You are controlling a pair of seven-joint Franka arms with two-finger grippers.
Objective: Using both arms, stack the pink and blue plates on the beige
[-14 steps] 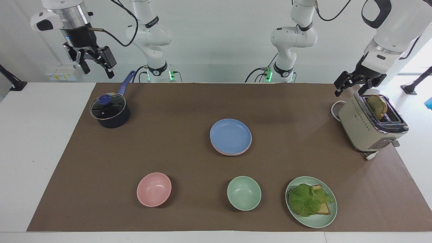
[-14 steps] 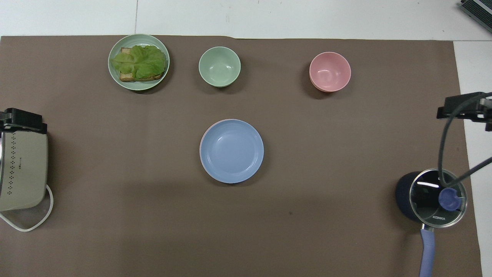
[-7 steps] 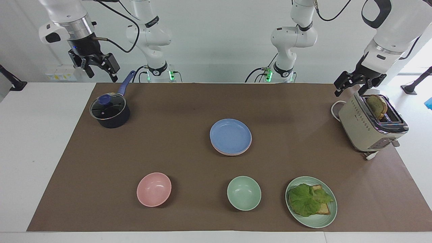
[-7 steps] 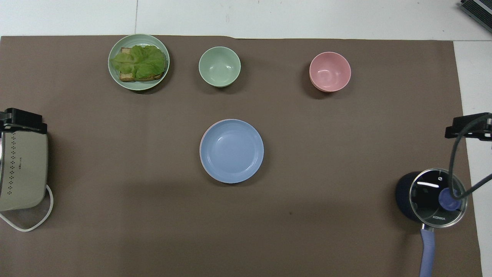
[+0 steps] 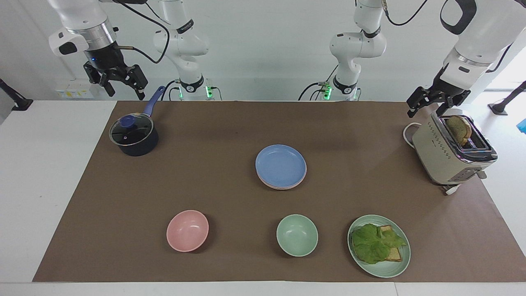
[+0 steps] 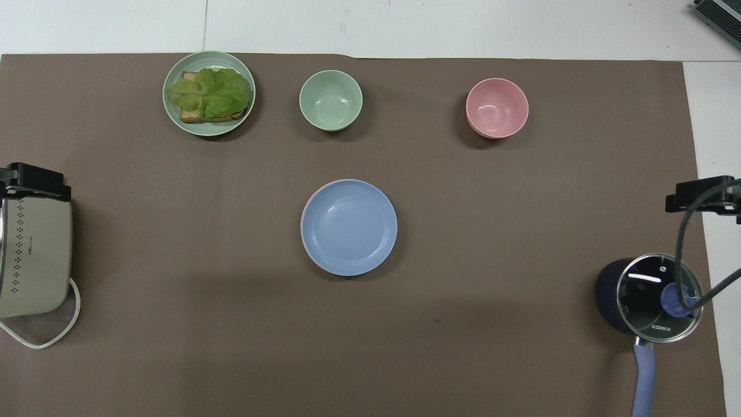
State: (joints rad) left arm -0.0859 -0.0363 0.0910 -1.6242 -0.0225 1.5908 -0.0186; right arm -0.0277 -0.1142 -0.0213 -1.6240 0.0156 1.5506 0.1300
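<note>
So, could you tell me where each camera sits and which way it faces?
Facing view: high across the table, facing the robots; both arms show in part, right gripper up by the saucepan, left gripper by the toaster.
Overhead view: above the robots' end, looking steeply down; only gripper tips show at the side edges.
Shared: the blue plate stack mid-table, half a turn apart.

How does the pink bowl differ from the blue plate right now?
The pink bowl is smaller and deeper; the blue plate is wider and shallow. The bowl sits directly on the mat, while the plate tops a stack with a pink rim showing beneath. The bowl lies farther from the robots than the plate. Both are round, matte and empty.
</note>
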